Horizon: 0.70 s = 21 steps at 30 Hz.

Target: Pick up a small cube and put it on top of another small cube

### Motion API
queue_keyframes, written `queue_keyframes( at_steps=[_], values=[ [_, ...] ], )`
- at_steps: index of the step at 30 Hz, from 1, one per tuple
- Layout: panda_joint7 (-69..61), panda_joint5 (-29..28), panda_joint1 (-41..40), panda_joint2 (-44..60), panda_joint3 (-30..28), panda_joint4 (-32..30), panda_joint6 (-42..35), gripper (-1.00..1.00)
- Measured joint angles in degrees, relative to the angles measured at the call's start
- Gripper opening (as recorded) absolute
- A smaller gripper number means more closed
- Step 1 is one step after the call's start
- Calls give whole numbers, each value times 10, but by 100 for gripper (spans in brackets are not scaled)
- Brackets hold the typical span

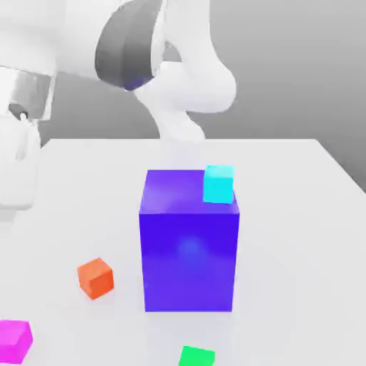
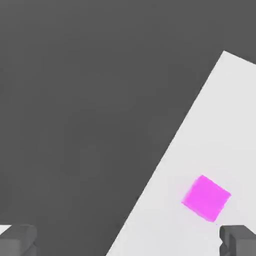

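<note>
Grey fingers (image 2: 18,239) of the gripper (image 2: 128,240) spread wide, empty, above the magenta small cube (image 2: 205,197).

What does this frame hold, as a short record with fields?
table: white
big block: blue-purple, upright mid-table
cyan cube: on the block's top, at exterior-view right
orange cube: on table, at block's exterior-view left
pink cube: near table edge, untouched
green cube: front edge of exterior view
gripper: jaws open, empty
</note>
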Motion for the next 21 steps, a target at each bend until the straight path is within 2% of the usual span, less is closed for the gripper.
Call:
queue_keyframes(
  at_steps=[4,10,13,14,21],
  values=[
    [55,27,-15,78,-14,3,26,0],
    [105,102,-51,191,-21,9,69,0],
    [109,110,-55,253,-21,22,113,0],
    [110,110,-55,272,-21,25,128,-100],
    [110,110,-56,276,-20,26,131,-100]
  ],
)
